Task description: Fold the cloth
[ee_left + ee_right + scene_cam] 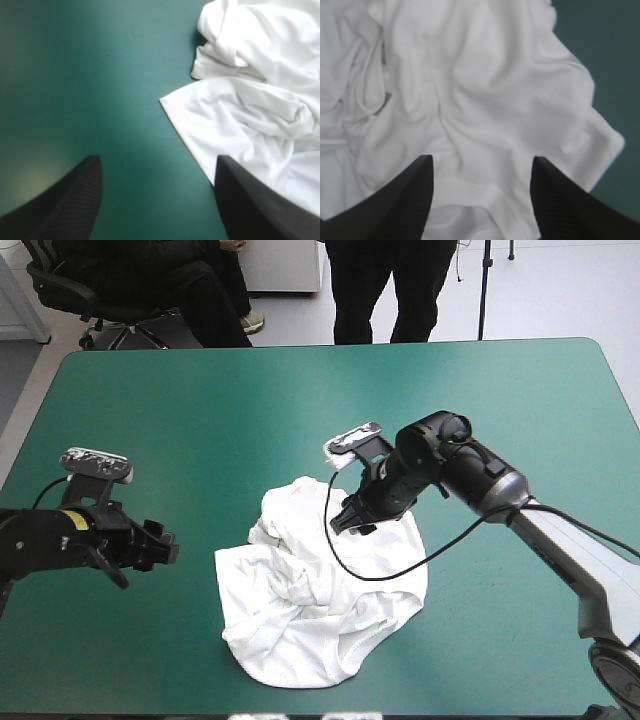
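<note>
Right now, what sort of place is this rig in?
Probably a robotics lab bench: a teal-green table, the left hand and right hand, both open, and a crumpled white T-shirt as the test piece.

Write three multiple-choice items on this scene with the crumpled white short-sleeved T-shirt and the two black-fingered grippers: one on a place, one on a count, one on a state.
1. Where does the right gripper stand?
A. over the crumpled white short-sleeved T-shirt
B. over bare cover at the table's far edge
C. beyond the table's near edge

2. How many grippers grip the T-shirt?
A. two
B. one
C. none

3. How does the T-shirt lie on the teal-green table cover?
A. folded into a neat bundle
B. as a crumpled heap
C. lifted clear of the cover

Answers:
1 A: its wrist view shows white cloth between and ahead of its fingers.
2 C: both grippers are open, and the left gripper is over bare cover beside the T-shirt.
3 B: the high view shows bunched, wrinkled folds resting on the cover.
</note>
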